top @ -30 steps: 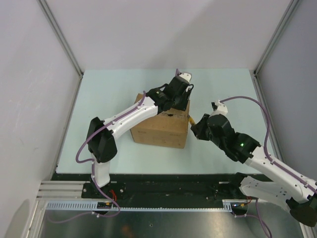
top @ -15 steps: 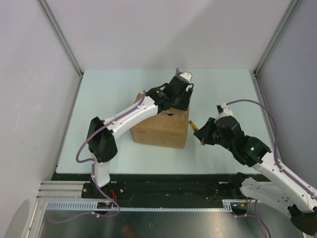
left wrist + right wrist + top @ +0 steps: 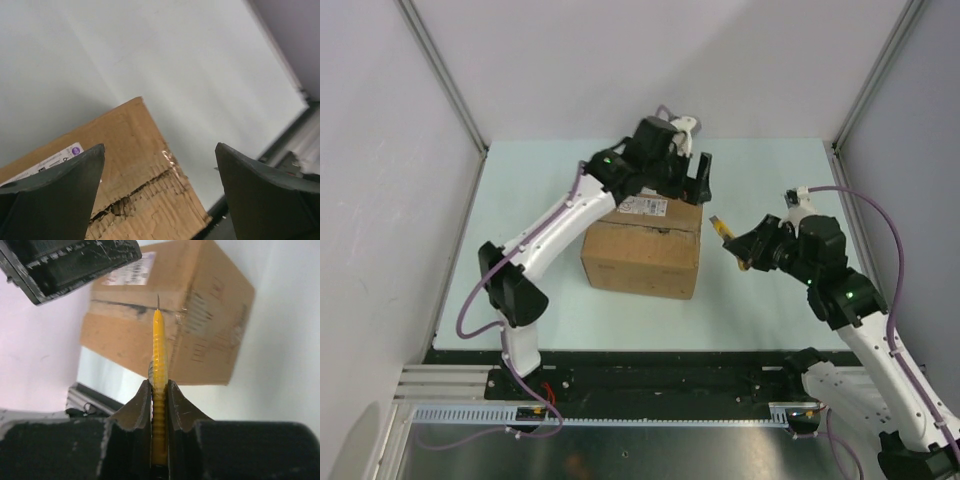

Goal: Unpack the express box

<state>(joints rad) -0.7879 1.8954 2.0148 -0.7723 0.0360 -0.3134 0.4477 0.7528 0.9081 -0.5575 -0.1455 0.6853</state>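
Top and wrist views, read from the left edge of the counter (image 3: 520, 200) to the right.

**Left arm.** The left arm (image 3: 555, 225) rises from its base at the near edge and reaches across to the far side of the express box. The left fingers (image 3: 60, 185) are spread wide and hold nothing. In the wrist view, the box's top and one of its corners show between them.

**Box.** The express box (image 3: 645, 255) is a brown corrugated carton. It stands upright near the middle of the counter, well apart from both the left and right edges. Its top flaps lie flat. A white label (image 3: 645, 205) sits on the top near the far edge, partly under the left wrist. A ragged, dark split (image 3: 135, 197) runs along the seam where the flaps meet.

**Knife.** The yellow utility knife (image 3: 158, 365) is in the air just to the right of the box. A thin blade (image 3: 158, 301) projects from its front end and points toward the carton. The top view shows a strip of bare counter between the knife and the box's right face, so the two are apart.

**Right arm.** The right arm (image 3: 840, 300) stands off the right side of the box. The right fingers (image 3: 137, 407) are drawn in narrow and clamp the ribbed handle of the knife on both sides.
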